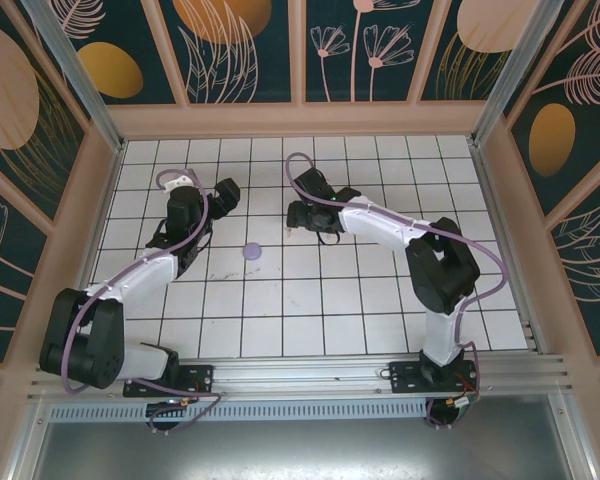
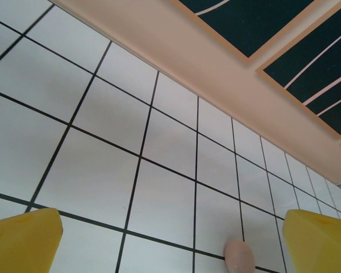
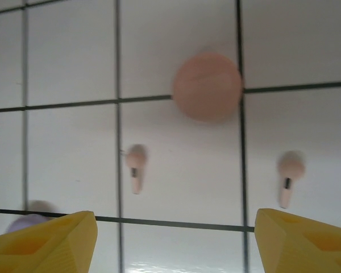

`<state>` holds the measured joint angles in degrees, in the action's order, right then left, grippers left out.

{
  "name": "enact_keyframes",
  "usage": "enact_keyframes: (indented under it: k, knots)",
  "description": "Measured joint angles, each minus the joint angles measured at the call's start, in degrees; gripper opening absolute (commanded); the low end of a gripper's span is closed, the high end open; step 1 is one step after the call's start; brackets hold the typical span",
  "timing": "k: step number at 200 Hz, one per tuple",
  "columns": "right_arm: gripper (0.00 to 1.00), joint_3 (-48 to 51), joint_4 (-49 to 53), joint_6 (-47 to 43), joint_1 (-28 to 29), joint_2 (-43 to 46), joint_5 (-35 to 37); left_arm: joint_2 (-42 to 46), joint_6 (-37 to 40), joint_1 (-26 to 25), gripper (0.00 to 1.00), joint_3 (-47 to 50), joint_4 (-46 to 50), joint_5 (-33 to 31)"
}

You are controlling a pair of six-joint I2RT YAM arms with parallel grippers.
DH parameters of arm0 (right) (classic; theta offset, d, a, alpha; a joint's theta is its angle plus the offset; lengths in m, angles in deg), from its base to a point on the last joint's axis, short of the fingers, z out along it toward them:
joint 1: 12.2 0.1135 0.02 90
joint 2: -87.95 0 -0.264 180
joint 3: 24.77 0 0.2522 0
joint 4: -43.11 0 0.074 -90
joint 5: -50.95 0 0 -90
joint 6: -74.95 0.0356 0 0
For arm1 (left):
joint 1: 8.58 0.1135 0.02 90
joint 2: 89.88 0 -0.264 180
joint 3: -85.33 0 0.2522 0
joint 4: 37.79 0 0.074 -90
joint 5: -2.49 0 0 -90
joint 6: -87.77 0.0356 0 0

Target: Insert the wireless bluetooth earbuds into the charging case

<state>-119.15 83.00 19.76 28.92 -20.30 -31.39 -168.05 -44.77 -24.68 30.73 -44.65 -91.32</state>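
The right pincer [image 3: 170,242] stands wide, nothing between its fingers. Just ahead of it on the desk [image 3: 62,153] lie two pale pink buds: one earbud [image 3: 136,165] toward one finger, a second earbud [image 3: 288,170] toward the other. A round pink case [image 3: 207,86] sits beyond, between them. The left pincer [image 2: 170,244] is wide and empty.

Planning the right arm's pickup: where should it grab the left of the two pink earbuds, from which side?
On the left pink earbud, probably the round head, from straight above: it lies flat, its thin stem pointing toward the open right pincer.
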Motion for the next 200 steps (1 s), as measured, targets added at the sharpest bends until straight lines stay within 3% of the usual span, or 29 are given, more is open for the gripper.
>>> enact_keyframes:
  k: [54,108,200]
  knots:
    - [0.74,8.8,-1.9,0.0,-4.2,6.1,0.0,-0.2,0.3,0.0,0.99,0.4,-1.4,0.2]
    - [0.74,8.7,-3.5,-1.2,-7.4,7.5,-0.2,-1.4,1.0,0.0,0.99,0.4,-2.8,0.4]
    - [0.74,-11.1,1.0,-6.7,-7.4,-11.5,-0.1,-2.5,1.1,0.0,0.99,0.4,-3.3,0.6]
